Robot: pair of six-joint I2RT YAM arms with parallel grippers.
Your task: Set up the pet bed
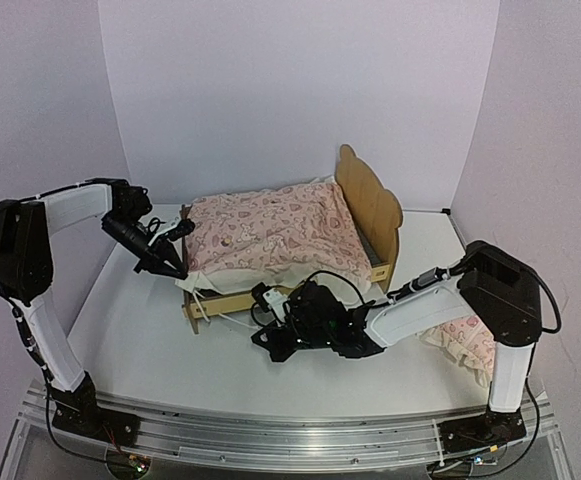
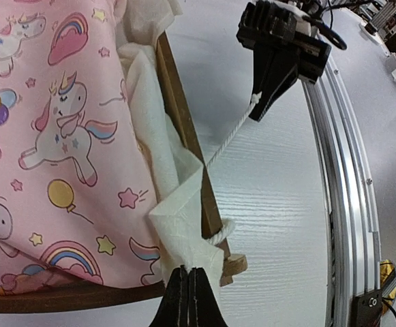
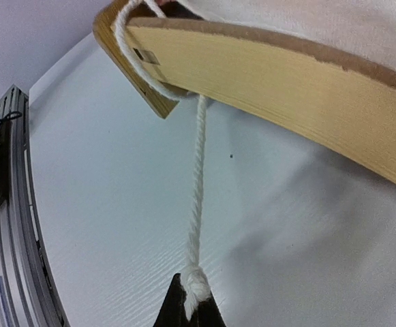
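Observation:
The pet bed (image 1: 374,208) stands mid-table, its pale-wood frame (image 2: 183,126) covered by a pink unicorn-print quilt (image 1: 270,232). At the bed's near-left foot corner my left gripper (image 2: 189,274) is shut on the corner of a white cloth (image 2: 180,221) that hangs out from under the quilt. A white cord (image 3: 198,197) is looped round that corner of the frame (image 3: 286,75) and runs taut to my right gripper (image 3: 195,301), which is shut on its knotted end. The right gripper (image 1: 266,298) sits low in front of the bed's side rail.
A ruffled pink pillow (image 1: 467,345) lies on the table at the right, behind the right arm's elbow. The aluminium mounting rail (image 1: 290,432) runs along the near edge. White walls enclose the table at the back and on both sides.

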